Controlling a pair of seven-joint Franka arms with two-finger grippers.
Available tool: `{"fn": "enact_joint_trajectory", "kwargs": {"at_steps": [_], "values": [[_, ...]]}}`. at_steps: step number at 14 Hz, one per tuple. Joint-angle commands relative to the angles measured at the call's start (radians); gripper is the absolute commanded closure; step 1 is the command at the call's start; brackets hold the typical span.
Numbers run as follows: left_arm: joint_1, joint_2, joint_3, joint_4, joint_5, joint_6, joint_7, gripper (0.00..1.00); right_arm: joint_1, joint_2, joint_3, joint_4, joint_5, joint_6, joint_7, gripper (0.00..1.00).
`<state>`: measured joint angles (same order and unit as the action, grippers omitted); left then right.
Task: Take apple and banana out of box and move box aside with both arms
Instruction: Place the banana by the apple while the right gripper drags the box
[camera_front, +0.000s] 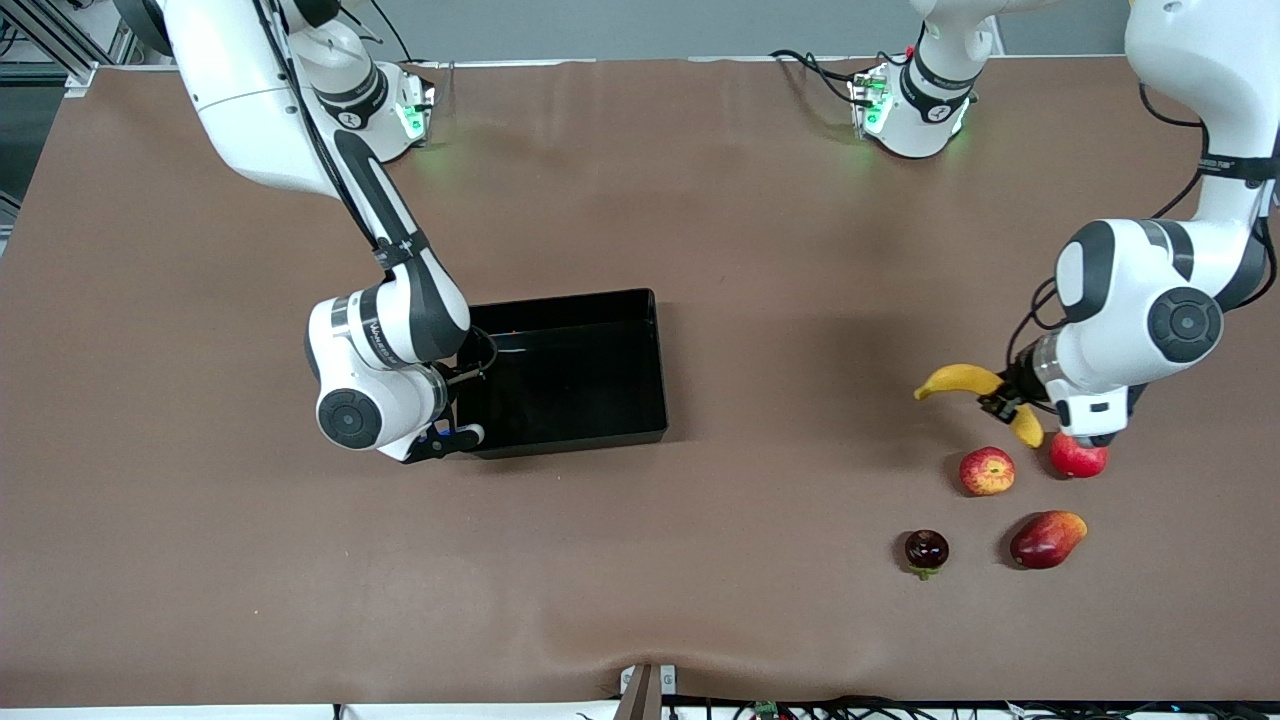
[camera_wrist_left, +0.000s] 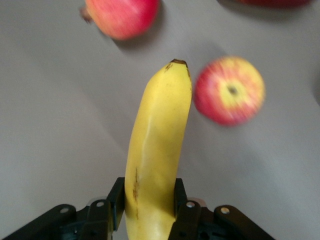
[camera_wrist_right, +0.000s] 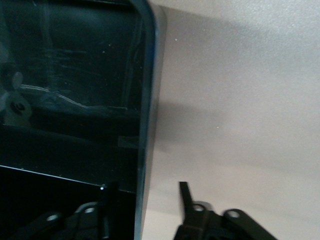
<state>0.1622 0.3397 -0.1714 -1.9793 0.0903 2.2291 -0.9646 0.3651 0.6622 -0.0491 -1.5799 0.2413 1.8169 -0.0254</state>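
Note:
The long yellow banana (camera_front: 960, 380) (camera_wrist_left: 157, 145) sits between the fingers of my left gripper (camera_front: 1005, 400) (camera_wrist_left: 149, 185), which is shut on it near its middle, at the left arm's end of the table. It is clear of the table. The red and yellow apple (camera_front: 987, 471) (camera_wrist_left: 229, 90) lies just beside it, nearer the front camera. The black box (camera_front: 560, 300) (camera_wrist_right: 145, 100) stands mid-table. My right gripper (camera_front: 460, 405) (camera_wrist_right: 147, 189) is open astride the box's end wall, one finger inside and one outside, with a gap to the outer finger.
A plain red pomegranate (camera_front: 1078, 457) (camera_wrist_left: 122, 15) lies under the left wrist. A dark-red mango (camera_front: 1046, 539) and a small dark round fruit (camera_front: 926, 550) lie nearer the front camera. Brown table (camera_front: 780, 300) spreads between the box and the fruits.

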Motion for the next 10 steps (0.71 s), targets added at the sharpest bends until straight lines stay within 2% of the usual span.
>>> {"fn": "enact_joint_trajectory", "kwargs": {"at_steps": [1, 3, 8, 9, 10], "values": [[0.023, 0.025, -0.008, -0.061, 0.032, 0.130, -0.003, 1.00, -0.015, -0.012, -0.002, 0.000, 0.047, -0.030, 0.005, 0.89], [0.045, 0.062, -0.008, -0.069, 0.034, 0.191, -0.003, 1.00, -0.026, -0.027, -0.006, 0.000, 0.047, -0.080, 0.007, 0.98], [0.054, 0.128, -0.005, -0.072, 0.083, 0.271, -0.002, 0.98, -0.173, -0.088, -0.009, -0.031, 0.046, -0.137, -0.004, 0.99], [0.060, 0.134, -0.005, -0.072, 0.086, 0.279, -0.002, 0.84, -0.210, -0.098, -0.009, -0.035, 0.046, -0.137, -0.004, 0.99], [0.060, 0.136, -0.005, -0.072, 0.094, 0.279, -0.002, 0.43, -0.242, -0.099, -0.009, -0.035, 0.044, -0.140, -0.007, 0.99]]}}
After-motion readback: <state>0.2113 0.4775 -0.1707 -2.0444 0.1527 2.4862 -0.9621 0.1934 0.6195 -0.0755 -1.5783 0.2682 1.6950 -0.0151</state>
